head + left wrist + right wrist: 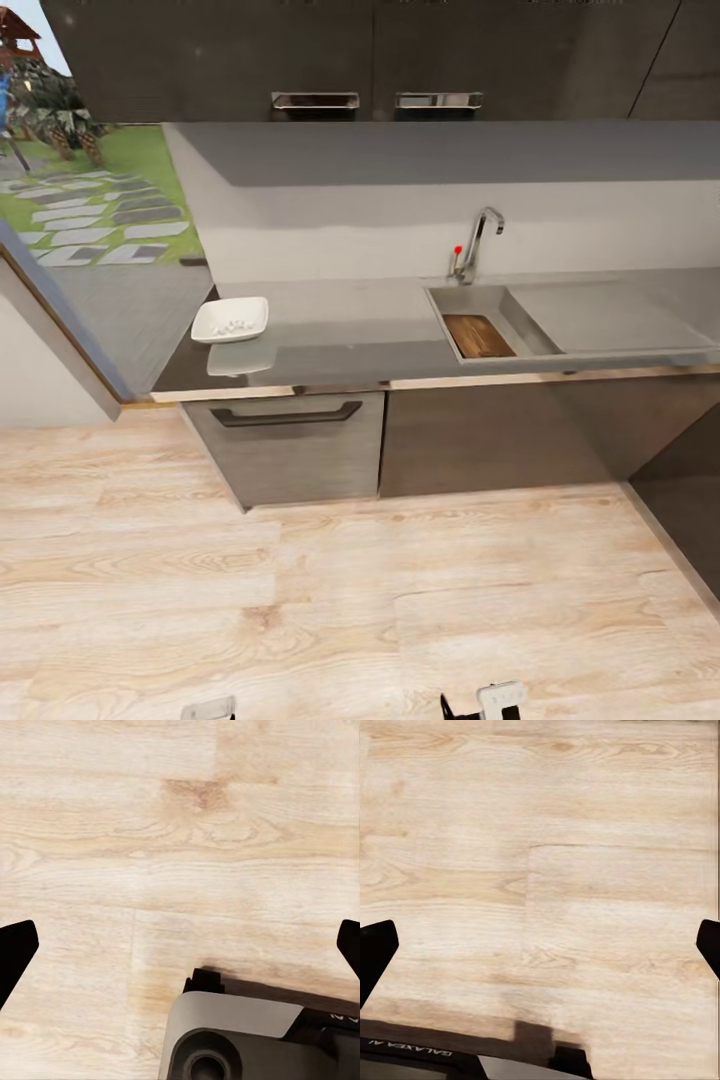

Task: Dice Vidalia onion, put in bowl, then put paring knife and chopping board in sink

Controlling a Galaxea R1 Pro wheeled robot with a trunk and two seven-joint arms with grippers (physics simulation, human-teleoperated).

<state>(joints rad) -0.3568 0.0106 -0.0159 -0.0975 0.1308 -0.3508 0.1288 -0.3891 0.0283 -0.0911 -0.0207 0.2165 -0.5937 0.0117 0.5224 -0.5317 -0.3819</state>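
Board [478, 336] lengthwise in sink [520, 322] (flat), pointing backward

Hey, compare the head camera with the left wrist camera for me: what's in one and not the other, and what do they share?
Head view alone: the countertop, the sink with the chopping board lying in the basin, the tap behind it, and the bowl holding whitish diced bits near the counter's left end.
Left wrist view alone: the left gripper seen close, its dark fingertips wide apart with nothing between them, and part of the robot's grey base below.
Both: the pale wooden floor.
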